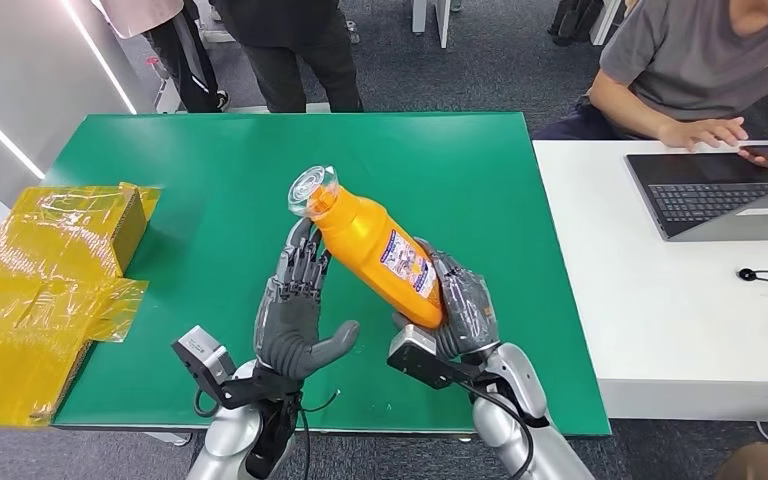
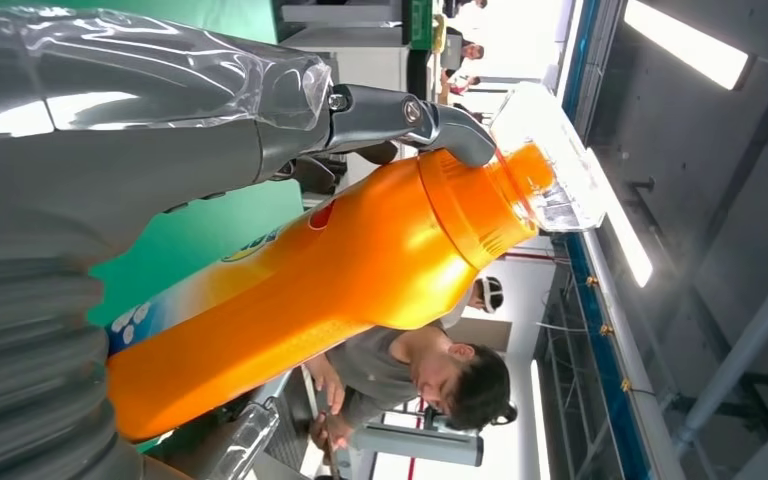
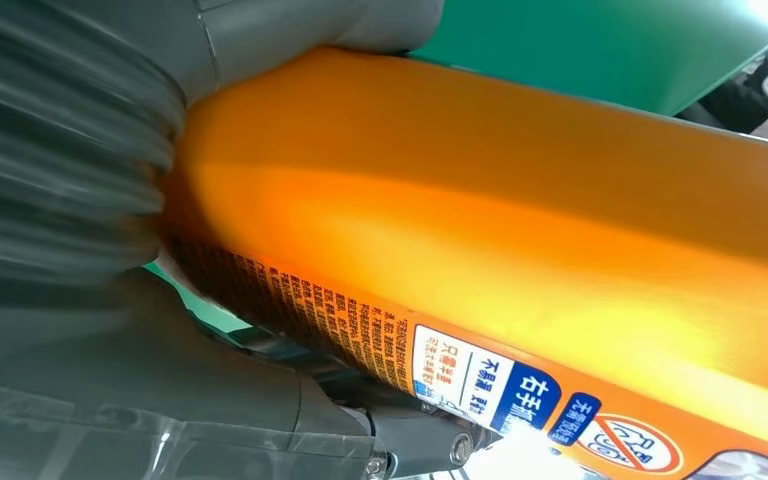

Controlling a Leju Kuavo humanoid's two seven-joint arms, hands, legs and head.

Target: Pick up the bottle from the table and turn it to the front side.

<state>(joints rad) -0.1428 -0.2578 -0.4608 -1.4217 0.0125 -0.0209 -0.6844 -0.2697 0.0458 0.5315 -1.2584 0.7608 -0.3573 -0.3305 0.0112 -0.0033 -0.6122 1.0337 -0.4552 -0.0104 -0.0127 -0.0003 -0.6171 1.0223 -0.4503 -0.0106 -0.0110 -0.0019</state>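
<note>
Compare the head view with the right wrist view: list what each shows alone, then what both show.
Head view alone: the left hand with fingertips at the bottle's neck, its clear cap, yellow wrapped boxes, a laptop and people. Right wrist view alone: close-up label print. Both: the green table, and the orange bottle held off it by the right hand.

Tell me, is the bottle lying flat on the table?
No, the bottle is lifted off the green table, tilted in the right hand.
</note>
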